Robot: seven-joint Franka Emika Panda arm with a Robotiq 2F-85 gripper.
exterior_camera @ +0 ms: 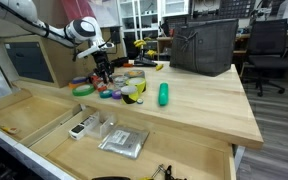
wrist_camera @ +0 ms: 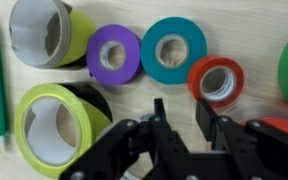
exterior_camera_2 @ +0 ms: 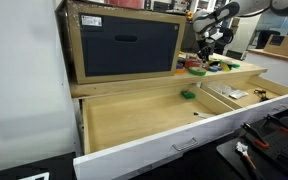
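red small tape roll (wrist_camera: 216, 66) lies on the light wooden table (wrist_camera: 252, 30), just beside my black gripper (wrist_camera: 181, 112). its jaws stand a bit apart, empty. i think lining up slowly over its rim works best.

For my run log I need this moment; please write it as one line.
end effector: jaws apart, holding nothing | above: wooden table | nearest: red tape roll | also close: purple roll, teal roll, yellow-green roll

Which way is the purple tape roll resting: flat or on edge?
Flat: the purple tape roll shows its whole ring and hole from above.
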